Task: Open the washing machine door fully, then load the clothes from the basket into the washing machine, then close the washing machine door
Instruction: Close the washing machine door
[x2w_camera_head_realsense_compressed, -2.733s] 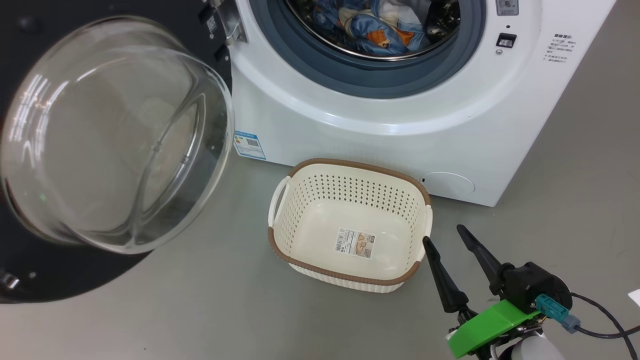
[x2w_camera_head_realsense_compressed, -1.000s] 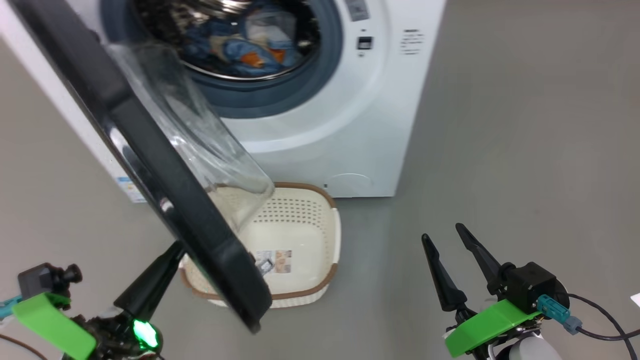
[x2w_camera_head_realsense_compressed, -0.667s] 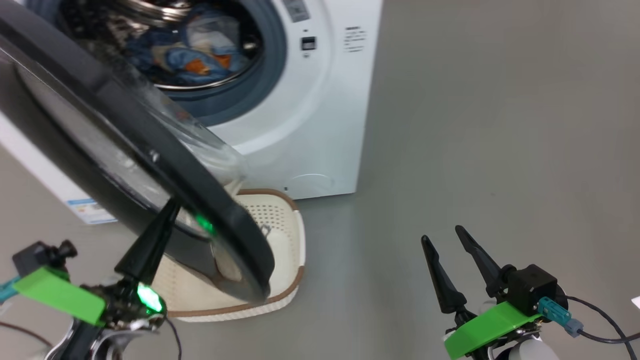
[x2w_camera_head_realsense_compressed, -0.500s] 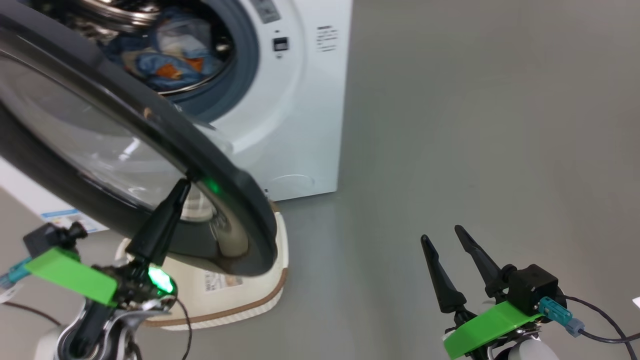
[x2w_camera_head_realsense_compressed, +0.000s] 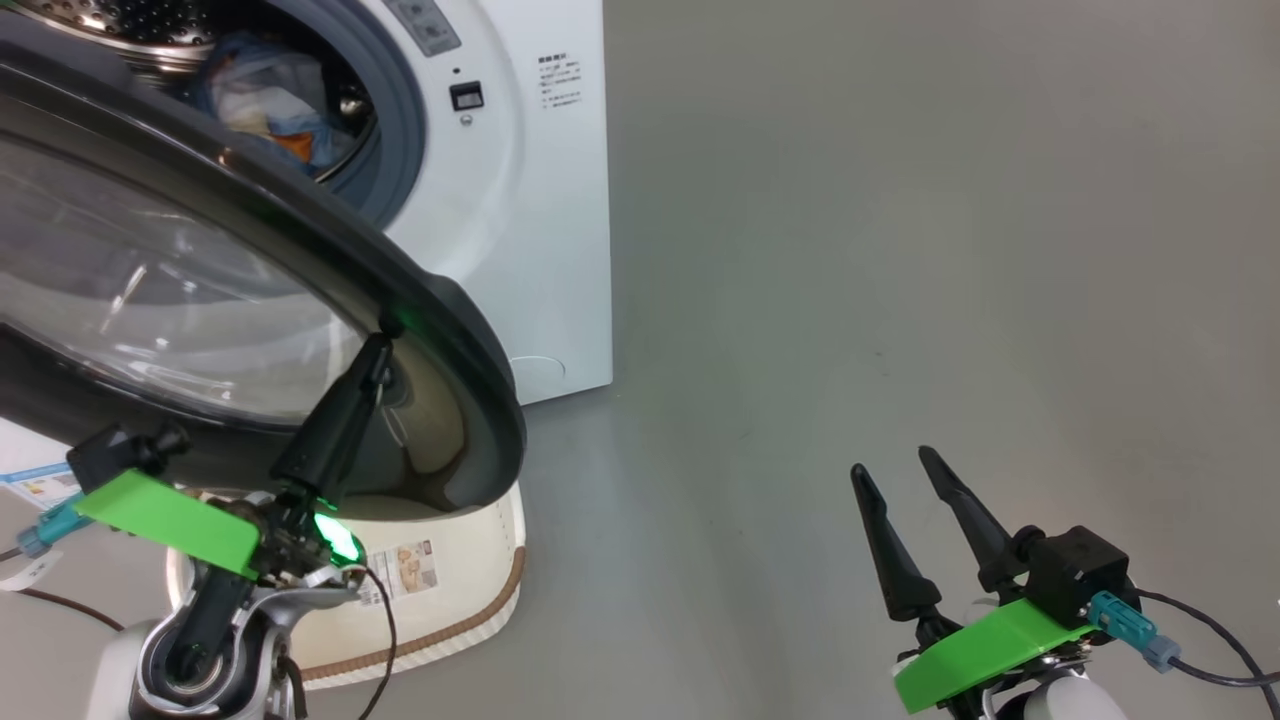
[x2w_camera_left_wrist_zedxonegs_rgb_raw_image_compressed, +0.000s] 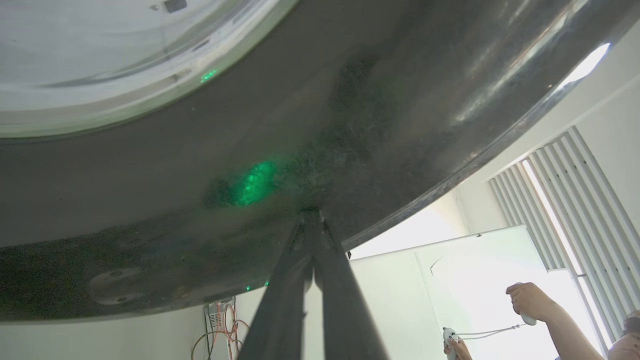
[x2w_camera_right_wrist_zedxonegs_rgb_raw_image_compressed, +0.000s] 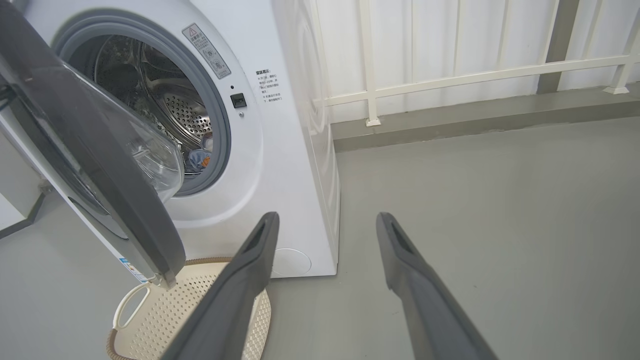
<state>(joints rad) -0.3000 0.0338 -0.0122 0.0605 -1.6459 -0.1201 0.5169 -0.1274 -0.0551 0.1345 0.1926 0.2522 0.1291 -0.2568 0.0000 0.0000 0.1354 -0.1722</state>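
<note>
Since the earlier frames the washing machine door (x2w_camera_head_realsense_compressed: 445, 300) has swung partway toward shut; the head camera has turned too. Left gripper (x2w_camera_head_realsense_compressed: 378, 350), fingers pressed together, tip against the door's outer black face near the rim. Right gripper (x2w_camera_head_realsense_compressed: 890, 462) spread, idle over bare floor (x2w_camera_head_realsense_compressed: 800, 300). Basket (x2w_camera_head_realsense_compressed: 490, 570) looks empty, on the floor under the door, just before the washing machine (x2w_camera_head_realsense_compressed: 545, 200). Clothes (x2w_camera_head_realsense_compressed: 265, 100) lie in the drum. Opening and loading look done; closing underway, door ajar.

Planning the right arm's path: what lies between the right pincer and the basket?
Bare grey floor, nothing else, between the right pincer and the basket, in the head view.
</note>
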